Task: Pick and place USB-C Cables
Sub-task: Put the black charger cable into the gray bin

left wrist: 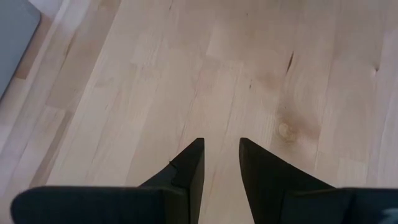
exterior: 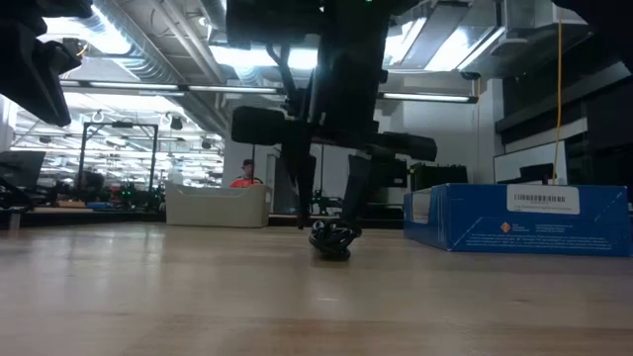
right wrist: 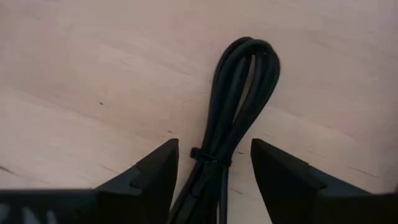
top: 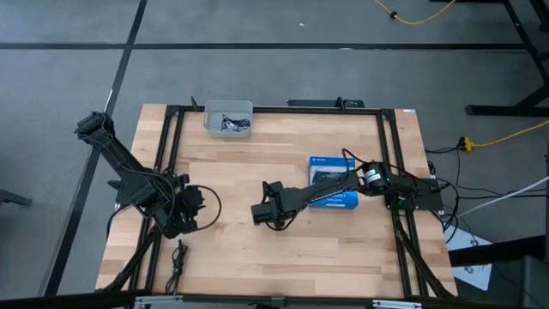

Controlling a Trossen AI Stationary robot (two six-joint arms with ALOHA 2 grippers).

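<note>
A black USB-C cable bundle (right wrist: 239,93) lies flat on the wood, tied with a small band. My right gripper (right wrist: 214,144) is open and points down over it, one finger on each side of the bundle, touching nothing. In the high view this gripper (top: 264,212) is at the table's middle with the cable (top: 281,223) just beneath. The low view shows the bundle (exterior: 332,241) on the table under the gripper (exterior: 329,213). Another black cable (top: 178,257) lies near the near left corner. My left gripper (left wrist: 221,142) waits open over bare wood at the left (top: 190,206).
A grey bin (top: 210,110) at the far edge holds dark and silvery cables (top: 233,125). The flat blue box (top: 322,163) lies right of centre, under my right arm, and shows in the low view (exterior: 524,218). A yellow cord (top: 506,133) runs on the floor off the table.
</note>
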